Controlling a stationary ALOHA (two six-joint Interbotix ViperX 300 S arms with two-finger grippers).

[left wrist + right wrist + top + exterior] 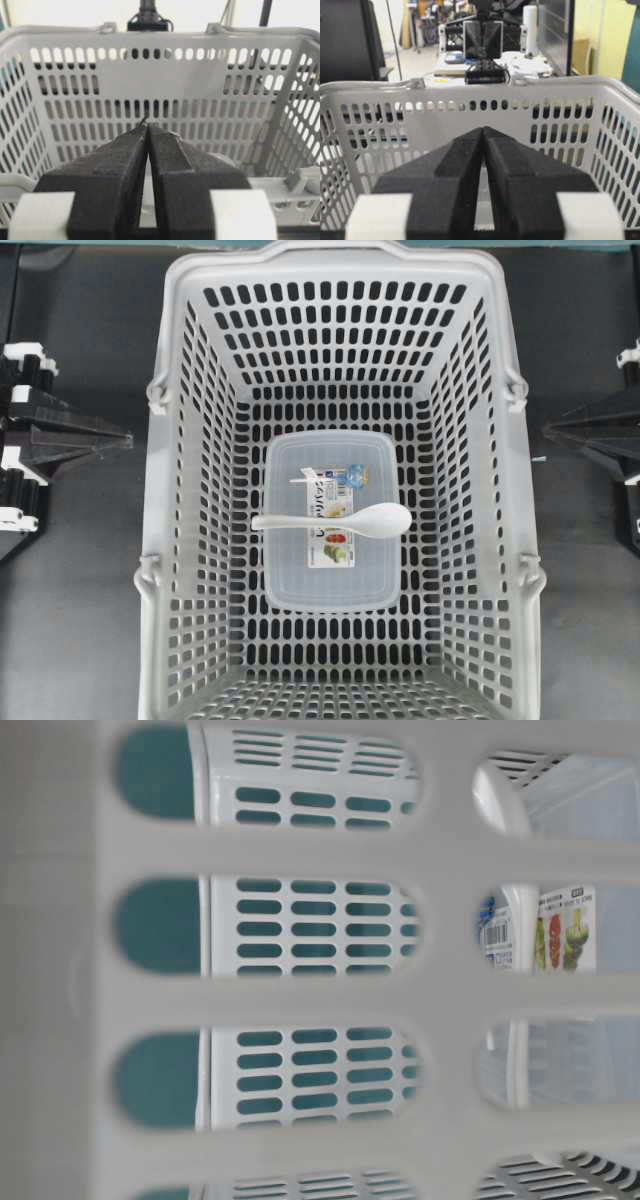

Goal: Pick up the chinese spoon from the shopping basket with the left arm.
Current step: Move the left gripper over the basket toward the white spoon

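Observation:
The white chinese spoon (pixel 345 522) lies across the lid of a clear container, in the middle of the light-grey shopping basket (pixel 160 490). Its bowl points to the right of the overhead view and its handle to the left. My left gripper (pixel 128 440) is shut and empty outside the basket's left wall, apart from the spoon. In the left wrist view the shut tips (pixel 148 126) face the slotted basket wall (pixel 200 75), and the spoon does not clearly show. My right gripper (pixel 547 430) is shut and empty outside the right wall, its tips (pixel 483 129) facing the basket (pixel 420 95).
The clear rectangular lidded container (pixel 330 585) with a printed label lies flat on the basket floor under the spoon. Its label (pixel 565 930) shows through the basket wall (pixel 300 1000) in the table-level view. The high walls stand between both grippers and the spoon.

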